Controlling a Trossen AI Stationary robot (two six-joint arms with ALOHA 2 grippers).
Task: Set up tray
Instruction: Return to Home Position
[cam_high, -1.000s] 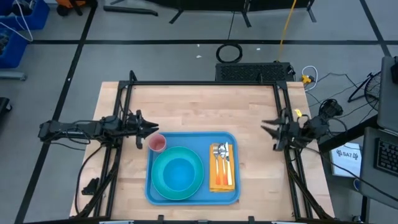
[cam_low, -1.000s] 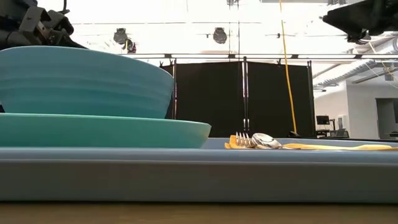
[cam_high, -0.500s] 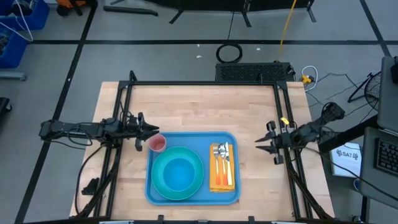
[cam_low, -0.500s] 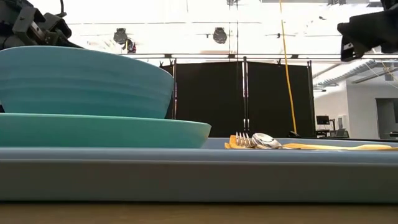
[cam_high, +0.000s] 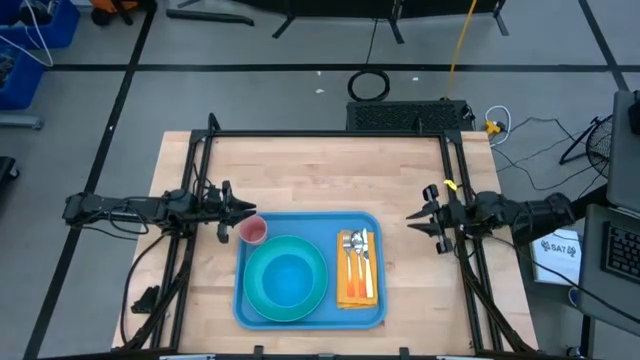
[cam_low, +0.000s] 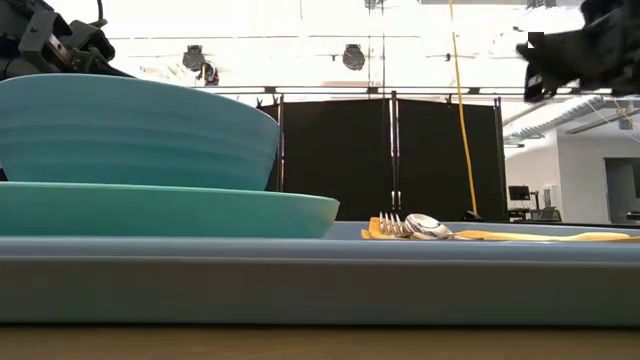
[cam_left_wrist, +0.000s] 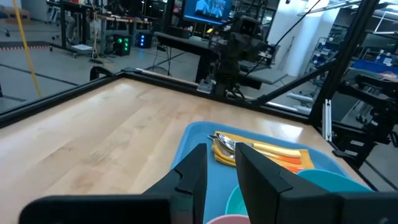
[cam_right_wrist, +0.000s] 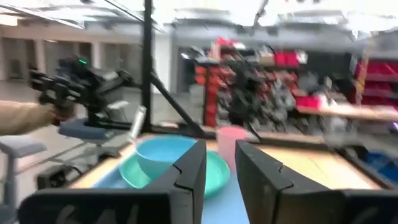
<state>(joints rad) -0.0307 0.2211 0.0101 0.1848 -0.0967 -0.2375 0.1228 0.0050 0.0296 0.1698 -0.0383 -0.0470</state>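
Note:
The blue tray (cam_high: 372, 310) lies on the wooden table near its front edge. On it stand a turquoise bowl (cam_high: 287, 278) in a turquoise plate (cam_high: 255, 300), a pink cup (cam_high: 252, 231) in the far left corner, and a yellow-orange napkin (cam_high: 355, 293) under a fork and spoon (cam_high: 357, 247). My left gripper (cam_high: 240, 211) hovers by the cup, on its left side, slightly open and empty. The cup's rim (cam_left_wrist: 227, 219) shows just below its fingers. My right gripper (cam_high: 412, 221) hovers right of the tray, slightly open and empty, pointing toward the tray.
Bare wood lies beyond the tray's far edge (cam_high: 320, 170). The black frame rails (cam_high: 200, 170) run along the table's left, far and right sides. The left gripper (cam_low: 50, 40) and the right gripper (cam_low: 560, 55) hang well above the tray in the low view.
My right gripper has gone a little toward the table's left, toward the tray, as its arm swung behind it. The things on the tray have not moved.

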